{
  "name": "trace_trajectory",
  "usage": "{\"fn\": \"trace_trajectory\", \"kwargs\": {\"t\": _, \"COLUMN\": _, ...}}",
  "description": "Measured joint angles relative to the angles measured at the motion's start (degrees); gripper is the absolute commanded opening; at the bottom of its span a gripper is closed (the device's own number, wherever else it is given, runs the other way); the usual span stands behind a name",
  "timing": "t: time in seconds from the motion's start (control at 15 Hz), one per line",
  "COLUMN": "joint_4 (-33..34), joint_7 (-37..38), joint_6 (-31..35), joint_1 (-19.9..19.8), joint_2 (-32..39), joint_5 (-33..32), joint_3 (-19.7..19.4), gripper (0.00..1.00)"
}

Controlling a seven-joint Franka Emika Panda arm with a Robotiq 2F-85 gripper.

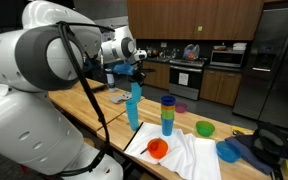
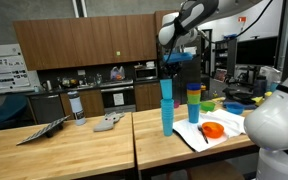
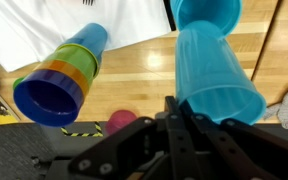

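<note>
Kitchen's wooden table point(image 2: 84, 150), blue cup stack point(image 2: 167, 110) directly under the tool point(image 2: 169, 74), narrow jaws on the rim of a separate blue cup above it.

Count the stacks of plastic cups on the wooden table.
2: a tall light-blue plastic cup stack, with a separate cup held above it by the gripper, and a taller multicoloured plastic cup stack beside it. No others seem hidden.
</note>
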Motion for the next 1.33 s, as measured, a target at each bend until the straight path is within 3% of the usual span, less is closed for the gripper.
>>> {"fn": "trace_trajectory", "kwargs": {"t": 0.8, "joint_4": 4.88, "joint_7": -2.33, "joint_6": -4.40, "joint_1": 1.38, "joint_2": 3.24, "joint_5": -4.59, "joint_3": 0.80, "gripper": 0.01}}
{"fn": "trace_trajectory", "kwargs": {"t": 1.33, "joint_4": 9.62, "joint_7": -3.46, "joint_6": -10.97, "joint_1": 2.24, "joint_2": 0.78, "joint_5": -10.63, "joint_3": 1.48, "gripper": 0.01}}
